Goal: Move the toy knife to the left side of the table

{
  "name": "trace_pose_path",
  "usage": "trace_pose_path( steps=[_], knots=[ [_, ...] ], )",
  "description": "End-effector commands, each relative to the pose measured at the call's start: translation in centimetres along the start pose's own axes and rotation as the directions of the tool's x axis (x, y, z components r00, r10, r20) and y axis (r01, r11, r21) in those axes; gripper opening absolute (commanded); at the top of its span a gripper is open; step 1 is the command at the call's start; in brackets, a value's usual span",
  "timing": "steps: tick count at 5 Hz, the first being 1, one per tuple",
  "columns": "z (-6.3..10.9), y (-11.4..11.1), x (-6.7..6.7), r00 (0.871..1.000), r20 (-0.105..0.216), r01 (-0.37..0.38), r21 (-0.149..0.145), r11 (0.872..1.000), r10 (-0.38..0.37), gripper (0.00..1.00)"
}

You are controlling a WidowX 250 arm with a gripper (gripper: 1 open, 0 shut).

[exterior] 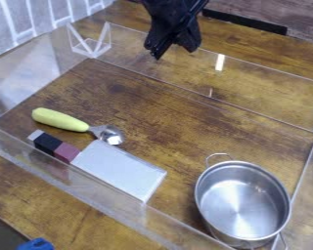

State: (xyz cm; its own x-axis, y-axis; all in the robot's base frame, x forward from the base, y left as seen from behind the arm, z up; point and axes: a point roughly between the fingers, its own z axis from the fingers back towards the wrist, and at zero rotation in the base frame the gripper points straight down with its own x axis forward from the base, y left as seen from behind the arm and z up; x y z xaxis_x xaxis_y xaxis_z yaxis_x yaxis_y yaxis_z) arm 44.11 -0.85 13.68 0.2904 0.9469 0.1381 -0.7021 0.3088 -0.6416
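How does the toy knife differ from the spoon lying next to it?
The spoon has a yellow-green handle and a small rounded silver head; the toy knife has a black-and-maroon handle and a broad flat grey rectangular blade. The spoon is shorter than the toy knife. Both lie flat on the table, near its left side.

No writing, label, brand, number or sign can be read anywhere in this view; every surface shown is plain or too small and blurred to make out any lettering.
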Motion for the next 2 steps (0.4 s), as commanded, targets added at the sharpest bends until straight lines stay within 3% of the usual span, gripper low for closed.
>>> trace_pose_path(
  steps=[1, 2],
  knots=[
    [1.8, -2.3, 1.9, 0.999, 0.048, 0.004, -0.101, 0.995, 0.001, 1.00],
    [0.1, -1.8, 1.6, 0.999, 0.030, 0.015, -0.095, 0.995, -0.012, 1.00]
  ],
)
